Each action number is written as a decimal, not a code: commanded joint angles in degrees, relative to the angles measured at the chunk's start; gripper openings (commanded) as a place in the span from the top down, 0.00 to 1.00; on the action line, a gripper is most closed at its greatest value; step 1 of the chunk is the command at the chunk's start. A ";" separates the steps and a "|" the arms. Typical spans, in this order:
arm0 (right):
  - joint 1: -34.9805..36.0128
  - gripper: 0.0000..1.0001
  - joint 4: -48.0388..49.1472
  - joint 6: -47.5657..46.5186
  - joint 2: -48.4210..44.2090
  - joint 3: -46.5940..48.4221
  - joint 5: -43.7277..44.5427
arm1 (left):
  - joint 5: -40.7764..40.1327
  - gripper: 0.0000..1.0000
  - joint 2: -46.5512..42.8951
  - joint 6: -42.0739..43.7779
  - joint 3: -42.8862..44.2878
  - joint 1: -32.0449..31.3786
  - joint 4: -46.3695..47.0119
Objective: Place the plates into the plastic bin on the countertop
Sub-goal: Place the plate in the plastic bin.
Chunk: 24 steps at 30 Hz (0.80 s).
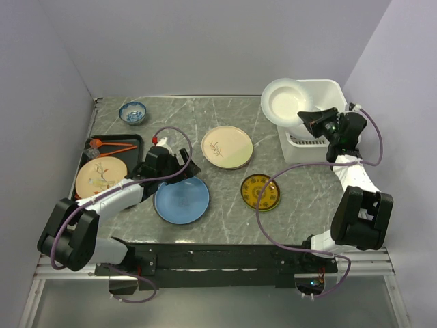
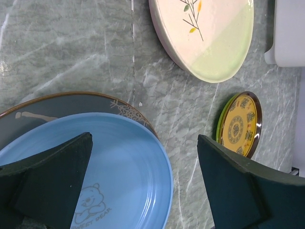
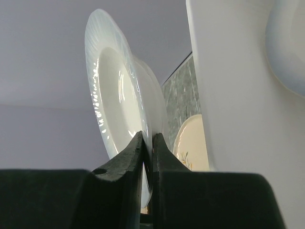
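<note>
From above, the right gripper (image 1: 308,121) pinches the rim of a white plate (image 1: 283,101), which is held tilted over the upper-left corner of the bin (image 1: 328,147) in the upper right of the frame. The left gripper (image 1: 183,164) hangs wide open above the blue plate (image 1: 181,201) on the counter (image 1: 225,219), left of centre. A cream plate (image 1: 227,147) lies at centre and a yellow plate (image 1: 260,192) lies below and right of it. At the left, a peach plate (image 1: 100,178) rests on the black tray (image 1: 130,158).

In the left wrist view, the fingers (image 2: 47,176) stand far apart over the blue plate, which sits on a dark plate (image 2: 71,102) at lower left.

In the right wrist view, the jaws are nearly together, clamped on the white plate's rim at centre. The bin wall fills the right side.
</note>
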 commanded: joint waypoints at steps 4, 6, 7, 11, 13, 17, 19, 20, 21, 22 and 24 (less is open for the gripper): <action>-0.93 1.00 4.91 0.03 -3.37 2.45 6.01 | 1.69 0.04 1.45 0.15 1.11 -0.28 2.65; -1.19 1.00 4.74 -0.06 -3.37 2.71 7.07 | 1.60 0.04 1.36 -0.11 0.76 -0.28 2.82; -1.28 1.00 4.74 0.03 -3.28 2.89 7.77 | 1.60 0.04 1.27 -0.02 0.59 -0.28 2.82; -1.54 1.00 5.09 0.91 -2.49 3.59 9.18 | 1.60 0.04 1.27 0.15 0.41 -0.28 2.47; -1.72 1.00 5.61 1.26 -1.71 3.77 9.89 | 1.52 0.04 1.45 0.50 0.76 -0.28 1.95; -1.81 1.00 5.79 1.61 -0.47 4.12 12.17 | 1.52 0.03 1.89 0.77 1.29 -0.28 1.59; -2.16 1.00 4.65 1.53 0.23 4.47 13.49 | 1.69 0.04 2.06 1.03 1.55 -0.28 1.50; -2.16 1.00 4.30 1.44 0.49 4.30 14.01 | 1.78 0.04 2.15 0.94 1.64 -0.28 1.33; -2.16 1.00 4.21 1.44 0.50 4.38 15.24 | 1.69 0.04 2.24 1.12 1.90 -0.28 1.24; -2.42 1.00 4.21 1.35 0.84 4.39 15.69 | 1.78 0.04 2.24 1.21 1.99 -0.28 1.15; -2.68 1.00 4.12 1.35 1.20 4.56 16.82 | 1.78 0.03 2.41 1.38 2.34 -0.28 0.89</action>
